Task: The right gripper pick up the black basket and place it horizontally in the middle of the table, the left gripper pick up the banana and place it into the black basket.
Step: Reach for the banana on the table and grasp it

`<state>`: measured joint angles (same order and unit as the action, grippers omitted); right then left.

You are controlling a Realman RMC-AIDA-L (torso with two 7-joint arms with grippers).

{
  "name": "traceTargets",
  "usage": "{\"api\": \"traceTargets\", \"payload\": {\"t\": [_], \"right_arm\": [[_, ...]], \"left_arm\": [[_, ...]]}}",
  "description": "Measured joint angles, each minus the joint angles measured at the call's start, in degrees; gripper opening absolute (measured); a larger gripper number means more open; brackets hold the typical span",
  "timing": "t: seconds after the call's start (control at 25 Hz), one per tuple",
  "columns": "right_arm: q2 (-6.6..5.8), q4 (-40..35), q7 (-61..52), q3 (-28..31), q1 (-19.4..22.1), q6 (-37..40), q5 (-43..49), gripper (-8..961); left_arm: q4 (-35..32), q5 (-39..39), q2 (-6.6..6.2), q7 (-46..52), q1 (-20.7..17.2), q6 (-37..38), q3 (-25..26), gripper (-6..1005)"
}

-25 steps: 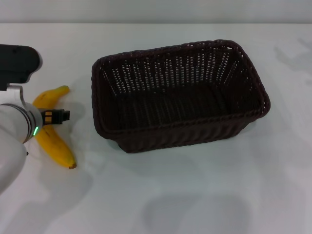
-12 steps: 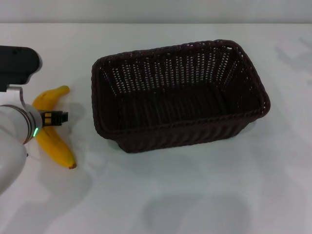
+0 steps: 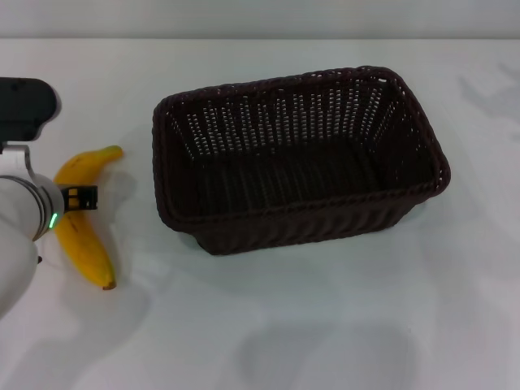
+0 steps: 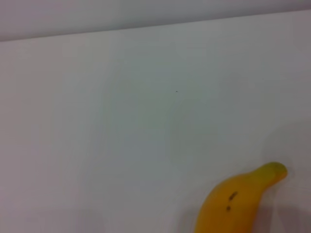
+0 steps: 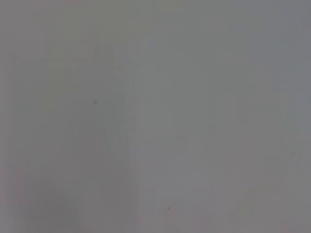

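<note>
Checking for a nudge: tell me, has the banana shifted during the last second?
Yes. The banana turned slightly, its near end going left and its far end right, toward the unmoved black basket.

Bulky white cylindrical left arm with rounded shell. Dark grey matte segment with rounded end. Small green indicator light on silver collar. Black gripper finger, the yellow banana showing through its openings, projecting from collar.

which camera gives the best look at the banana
The head view. It shows nearly the whole banana lying on the table beside the black basket, with only its middle hidden behind the left arm. The left wrist view catches just one end of it at the frame edge. The right wrist view shows none of it.
</note>
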<state>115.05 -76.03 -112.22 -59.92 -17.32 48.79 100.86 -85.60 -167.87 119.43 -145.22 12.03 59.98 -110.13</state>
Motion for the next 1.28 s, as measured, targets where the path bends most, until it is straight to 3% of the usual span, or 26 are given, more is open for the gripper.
{"api": "traceTargets", "payload": {"t": [0.08, 1.28], "right_arm": [[0.0, 0.0, 0.0, 0.0, 0.0, 0.0, -0.2, 828], [0.09, 0.2, 0.2, 0.6, 0.2, 1.3, -0.7, 827]], "left_arm": [[0.0, 0.0, -0.04, 0.0, 0.0, 0.0, 0.2, 489], [-0.6, 0.2, -0.42, -0.5, 0.6, 0.1, 0.9, 489]]}}
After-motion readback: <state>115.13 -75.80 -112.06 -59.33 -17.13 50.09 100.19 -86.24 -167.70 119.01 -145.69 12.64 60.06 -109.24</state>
